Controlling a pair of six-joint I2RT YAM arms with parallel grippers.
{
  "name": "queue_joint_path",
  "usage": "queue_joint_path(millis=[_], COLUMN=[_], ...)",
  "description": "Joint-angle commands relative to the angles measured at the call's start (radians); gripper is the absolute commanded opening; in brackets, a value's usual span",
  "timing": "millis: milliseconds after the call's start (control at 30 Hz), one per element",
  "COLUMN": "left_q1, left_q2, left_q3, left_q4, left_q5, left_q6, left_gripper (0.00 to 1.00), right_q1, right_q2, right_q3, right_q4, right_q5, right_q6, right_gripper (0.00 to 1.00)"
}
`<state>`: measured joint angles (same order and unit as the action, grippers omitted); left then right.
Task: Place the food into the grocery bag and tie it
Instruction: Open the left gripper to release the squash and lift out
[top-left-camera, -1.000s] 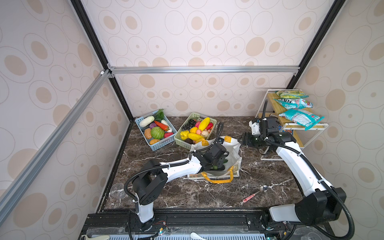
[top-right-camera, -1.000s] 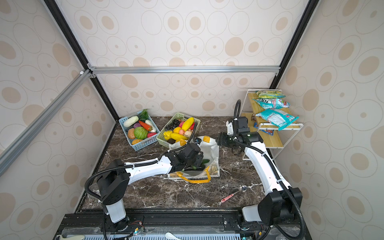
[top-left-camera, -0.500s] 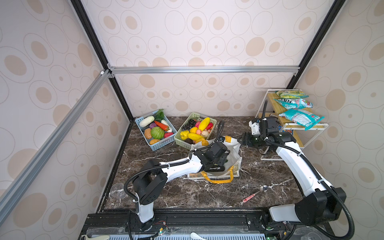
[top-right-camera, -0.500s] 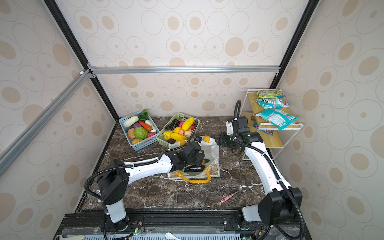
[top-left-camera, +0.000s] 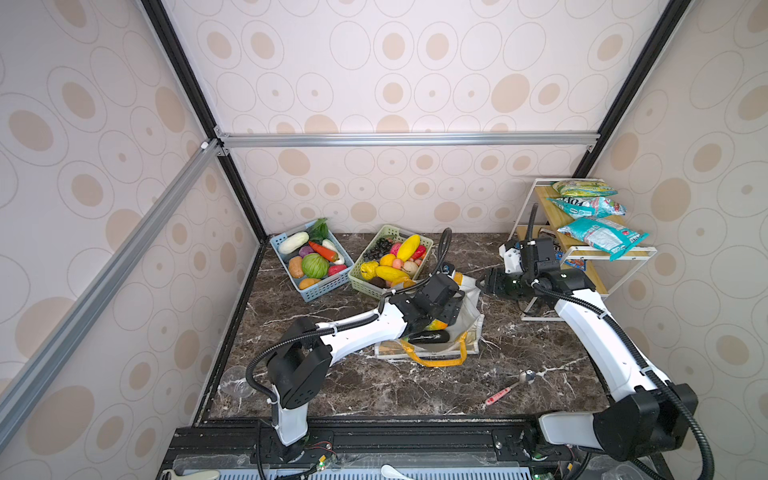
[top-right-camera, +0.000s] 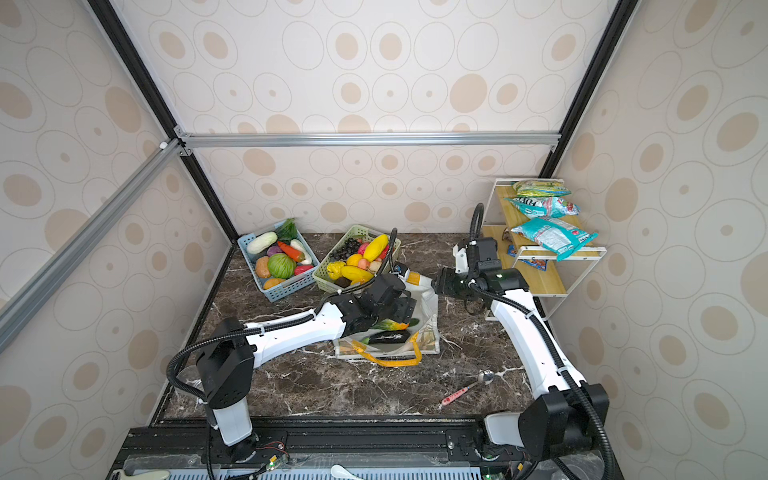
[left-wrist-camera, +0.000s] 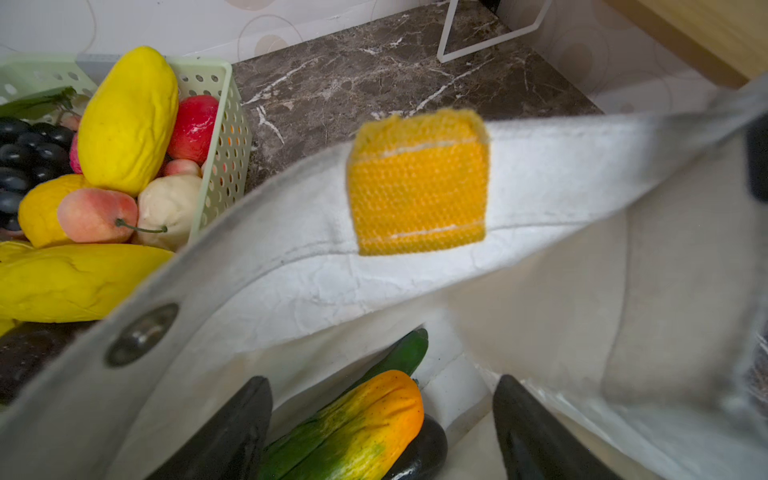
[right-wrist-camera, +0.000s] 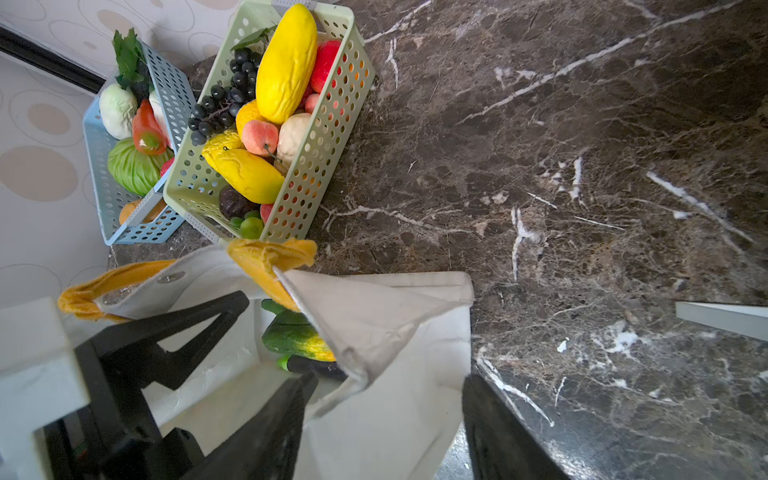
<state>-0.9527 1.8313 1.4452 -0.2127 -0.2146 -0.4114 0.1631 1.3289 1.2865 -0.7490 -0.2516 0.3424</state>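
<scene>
The white grocery bag stands open mid-table, one yellow handle draped in front. Inside lie an orange-green gourd, a dark eggplant and a green piece. My left gripper reaches into the bag, open, its fingers apart on either side of the gourd. At the bag's right end wall is my right gripper, part open, with white fabric filling the space between its fingers.
A green basket and a blue basket of toy produce stand behind the bag. A shelf rack at the back right carries teal snack packets. A spoon lies front right and a glass front left.
My left gripper's jaws have widened inside the bag, and the gourd now lies free between them. The right arm has not moved.
</scene>
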Motion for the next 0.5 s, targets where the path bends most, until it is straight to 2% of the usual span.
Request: queue_joint_path(millis=[0,233,467], left_q1=[0.012,0.061,0.175], left_q2=[0.000,-0.072,-0.174], left_q3=[0.054,0.084,0.072], left_q4=[-0.042,-0.045,-0.031], left_q5=[0.000,0.043,0.053], left_q6=[0.001,-0.010,-0.026], left_gripper=[0.87,0.87,0.85], right_q1=[0.006,0.006,0.006], right_q2=[-0.004,0.032,0.046], right_q3=[0.030,0.057,0.095], right_q4=[-0.021,-0.020,-0.035], right_q5=[-0.001,-0.027,-0.020], right_q6=[-0.022,-0.028,-0.040], right_gripper=[0.64,0.64,0.64])
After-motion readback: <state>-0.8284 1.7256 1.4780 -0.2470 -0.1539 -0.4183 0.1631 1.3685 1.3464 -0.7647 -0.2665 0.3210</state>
